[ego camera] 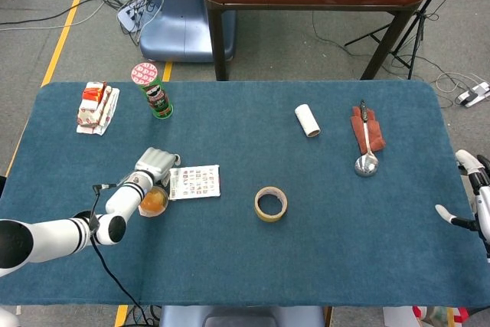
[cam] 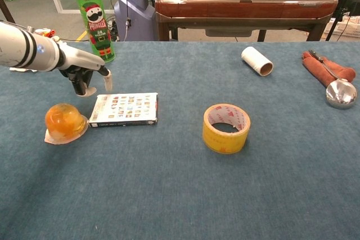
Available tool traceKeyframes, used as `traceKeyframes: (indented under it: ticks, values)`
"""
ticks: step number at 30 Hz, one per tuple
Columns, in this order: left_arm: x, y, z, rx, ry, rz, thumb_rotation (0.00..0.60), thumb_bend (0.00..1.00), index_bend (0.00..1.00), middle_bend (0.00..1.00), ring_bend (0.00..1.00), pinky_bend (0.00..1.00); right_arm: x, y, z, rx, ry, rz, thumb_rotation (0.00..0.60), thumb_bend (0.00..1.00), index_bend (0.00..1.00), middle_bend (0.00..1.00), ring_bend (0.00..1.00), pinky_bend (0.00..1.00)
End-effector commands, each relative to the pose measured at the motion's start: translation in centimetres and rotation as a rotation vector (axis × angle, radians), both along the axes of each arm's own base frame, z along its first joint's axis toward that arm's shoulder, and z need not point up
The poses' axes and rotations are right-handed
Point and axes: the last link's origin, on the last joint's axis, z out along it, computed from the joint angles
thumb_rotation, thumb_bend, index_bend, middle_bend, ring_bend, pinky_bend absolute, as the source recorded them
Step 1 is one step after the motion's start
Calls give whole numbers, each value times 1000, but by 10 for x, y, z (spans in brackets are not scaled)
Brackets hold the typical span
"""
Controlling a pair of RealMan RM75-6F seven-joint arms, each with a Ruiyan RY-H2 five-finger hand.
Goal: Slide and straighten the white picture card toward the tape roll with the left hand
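Approach step: left hand [cam: 85, 76], fingers loosely apart and empty, hovers beside white picture card [cam: 124, 109]; next, a push toward tape roll [cam: 226, 128].

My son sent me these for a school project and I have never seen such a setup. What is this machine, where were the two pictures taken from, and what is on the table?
It is a two-armed robot with human-like hands, steered by a person. Both pictures come from its own cameras: the head view looks down on the blue table, the chest view looks across it. The left hand is beside the white picture card, holding nothing. The right hand waits at the table's edge, fingers apart. Also on the table: a yellow tape roll, an orange jelly cup, a green chip can, a snack packet, a small white roll, and a metal ladle on a red cloth.
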Motion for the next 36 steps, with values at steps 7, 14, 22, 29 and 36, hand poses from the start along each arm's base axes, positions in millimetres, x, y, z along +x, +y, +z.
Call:
traceKeyframes:
  ticks: [7,14,22,29,36]
  values:
    - [5,2,-5,-30,10,22,600,711,317,1000,1000,1000,-1,-1,1,-1,-3,-5,600,131,111,125,7,196]
    - [8,2,-8,-36,22,32,600,711,328,1000,1000,1000,-2,-1,2,-6,-7,-8,600,131,111,124,8,196]
    - [18,-4,-10,-57,5,14,600,712,374,1000,1000,1000,-2,-1,3,-6,-9,-7,600,131,111,125,7,196]
    - [30,-13,-13,-93,-21,-7,600,711,390,1000,1000,1000,-2,-1,3,-8,-9,-6,600,131,111,125,7,196]
    - [42,-23,-15,-120,-32,-50,600,712,416,1000,1000,1000,-1,-1,5,-14,-11,-1,600,131,111,125,7,196]
